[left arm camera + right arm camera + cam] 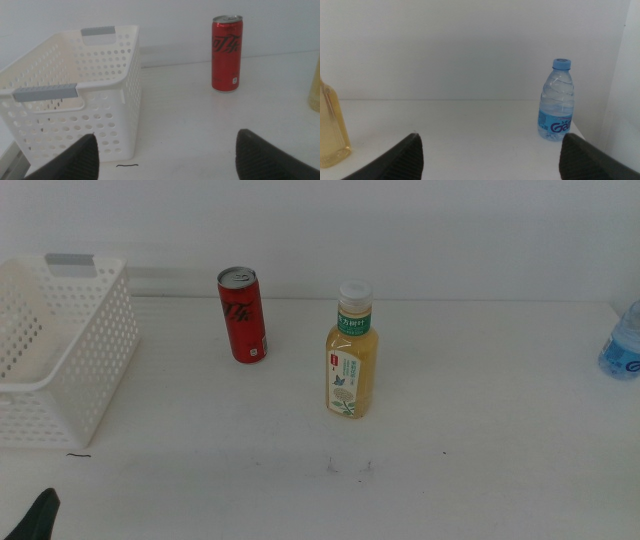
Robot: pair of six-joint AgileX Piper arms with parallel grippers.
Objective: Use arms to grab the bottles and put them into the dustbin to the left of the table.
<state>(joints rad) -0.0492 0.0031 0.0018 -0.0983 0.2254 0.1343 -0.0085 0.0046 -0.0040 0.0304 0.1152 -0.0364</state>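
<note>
A slim red cola can (241, 314) stands upright at the back of the white table (460, 470); it also shows in the left wrist view (227, 53). A yellow tea bottle (351, 354) with a white cap stands mid-table; its edge shows in the right wrist view (331, 131). A small clear water bottle (622, 345) with a blue cap stands at the far right, also seen in the right wrist view (556, 100). The white perforated dustbin (95, 350) stands at the left, empty, and shows in the left wrist view (120, 85). My left gripper (167, 155) is open, raised near the front left corner (36, 515). My right gripper (490, 157) is open and empty.
A short dark mark (127, 164) lies on the table in front of the dustbin. Small dark specks (348, 468) lie in front of the tea bottle. A white wall runs behind the table.
</note>
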